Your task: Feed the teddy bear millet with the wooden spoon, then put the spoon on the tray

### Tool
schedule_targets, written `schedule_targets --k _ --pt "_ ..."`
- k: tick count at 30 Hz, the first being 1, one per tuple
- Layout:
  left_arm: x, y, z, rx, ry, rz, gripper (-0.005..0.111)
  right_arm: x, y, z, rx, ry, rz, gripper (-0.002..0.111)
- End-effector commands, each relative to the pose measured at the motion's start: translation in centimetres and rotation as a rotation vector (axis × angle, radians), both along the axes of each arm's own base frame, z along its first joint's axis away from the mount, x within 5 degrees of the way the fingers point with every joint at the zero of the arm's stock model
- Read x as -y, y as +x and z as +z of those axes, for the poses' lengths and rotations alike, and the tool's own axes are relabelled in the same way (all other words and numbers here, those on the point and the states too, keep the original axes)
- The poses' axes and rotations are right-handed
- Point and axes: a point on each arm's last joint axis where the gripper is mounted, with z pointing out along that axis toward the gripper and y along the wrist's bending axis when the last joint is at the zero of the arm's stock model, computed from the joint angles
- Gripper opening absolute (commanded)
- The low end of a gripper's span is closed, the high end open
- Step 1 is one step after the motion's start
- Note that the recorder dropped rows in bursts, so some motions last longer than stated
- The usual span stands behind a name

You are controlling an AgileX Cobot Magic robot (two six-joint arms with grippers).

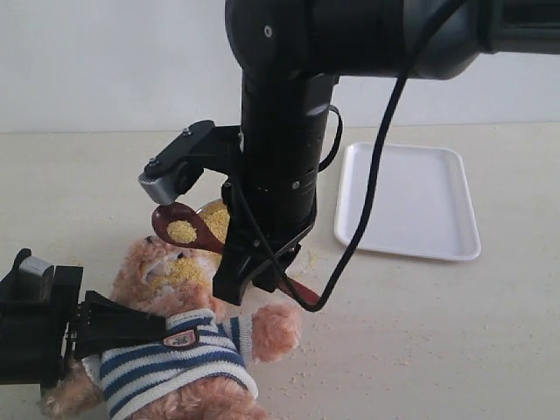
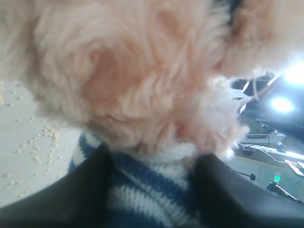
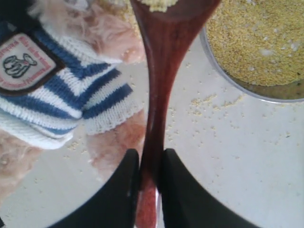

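Right wrist view: right gripper (image 3: 147,164) clamps spoon (image 3: 164,71) carrying millet (image 1: 182,232) at bear (image 1: 175,359)'s face, left gripper (image 2: 153,164) grips bear; feeding step, gentle tip due next.

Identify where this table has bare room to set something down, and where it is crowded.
Free: the empty tray and the table in front of it, right of the teddy bear, crumbs only. Crowded: around the bear's head, wooden spoon and bowl.

Soft, even light; the teddy bear (image 2: 133,80) looks blurred up close.
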Motion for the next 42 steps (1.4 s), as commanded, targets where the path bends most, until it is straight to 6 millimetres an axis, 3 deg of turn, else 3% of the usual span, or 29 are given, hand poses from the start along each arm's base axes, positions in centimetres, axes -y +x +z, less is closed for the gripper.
schedule_targets --k 1,12,21,33,42 --pt "0.2 0.1 0.3 0.006 -0.036 -0.004 0.005 -0.1 -0.6 0.3 0.085 -0.061 0.067 0.0" --pt "0.2 0.1 0.3 0.006 -0.035 -0.01 0.005 -1.6 -2.4 0.7 0.289 -0.193 0.14 0.0" --pt "0.2 0.1 0.3 0.006 -0.035 -0.01 0.005 -2.1 -2.6 -0.8 0.304 -0.244 0.165 0.0" --pt "0.3 0.1 0.3 0.005 -0.035 -0.012 0.005 -3.4 -3.7 -0.5 0.47 -0.3 0.211 0.0" --pt "0.3 0.1 0.3 0.005 -0.034 -0.015 0.005 -4.0 -3.5 -2.0 0.471 -0.331 0.227 0.0"
